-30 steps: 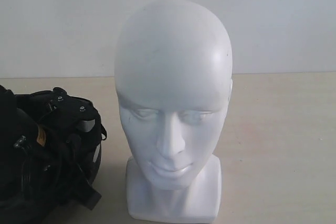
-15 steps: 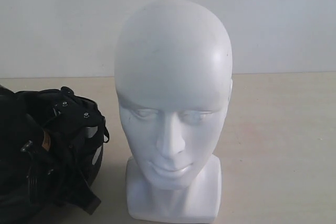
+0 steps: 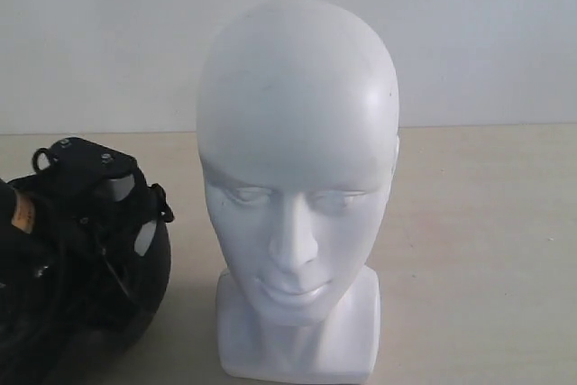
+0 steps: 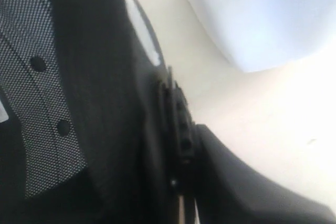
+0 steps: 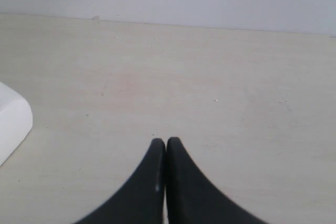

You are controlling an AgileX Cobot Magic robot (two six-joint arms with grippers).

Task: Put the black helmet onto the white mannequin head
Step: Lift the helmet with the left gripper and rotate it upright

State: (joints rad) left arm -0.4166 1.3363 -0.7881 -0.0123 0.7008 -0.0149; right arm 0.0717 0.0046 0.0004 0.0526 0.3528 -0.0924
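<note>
1. The helmet [image 3: 135, 286] lies toward the table's [image 3: 478, 223] left edge, near the head [image 3: 297, 151] but apart from it. The head stands upright mid-table.
2. The left pincer [image 3: 104, 209] sits at the helmet's rim [image 4: 176, 119]; I cannot tell how wide it stands or whether it grips.
3. The step in hand, as I judge it, is to lift the helmet by the rim; a shallow hold could let the wide shell swing.
4. The right pincer [image 5: 166, 148] is pressed shut and empty, over the table.
5. The helmet's hollow shows mesh lining [image 4: 42, 103], with dark snaps and a white label visible inside.
</note>
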